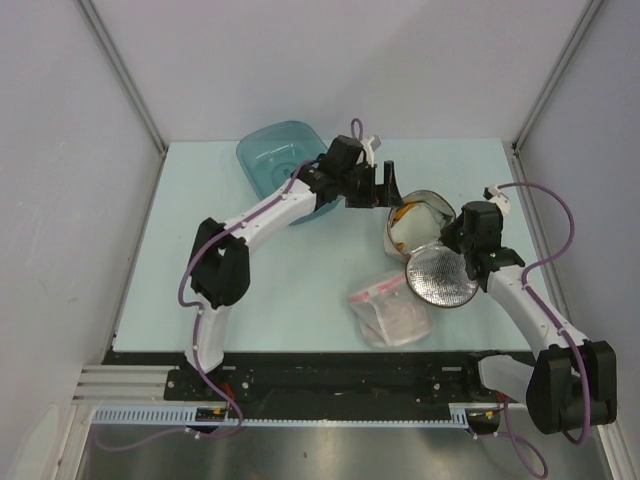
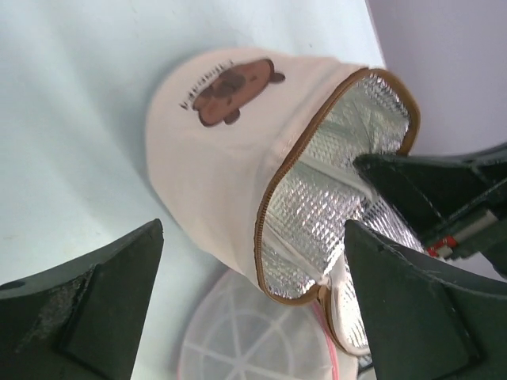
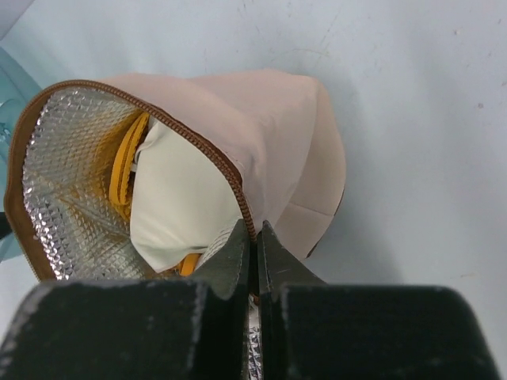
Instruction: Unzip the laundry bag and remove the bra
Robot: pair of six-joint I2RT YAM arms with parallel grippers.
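The laundry bag [image 1: 425, 205] lies unzipped at the table's right centre. One half stands up with its mouth open, and the other half [image 1: 441, 277] lies flat with its silvery mesh face up. The bra [image 3: 178, 198], white with a mustard-orange strap, sits inside the open half; it also shows in the top view [image 1: 408, 225]. My right gripper [image 3: 255, 237] is shut on the bag's brown zip rim [image 3: 214, 154]. My left gripper [image 2: 253, 317] is open and empty, just off the beige half [image 2: 206, 150] and its silver lining [image 2: 333, 198]. From above it [image 1: 385, 185] is behind the bag.
A teal tub [image 1: 280, 155] stands at the back, partly under the left arm. A clear plastic bag with a pink zip strip [image 1: 392, 305] lies in front of the laundry bag. The table [image 1: 200, 250] has grey walls on three sides.
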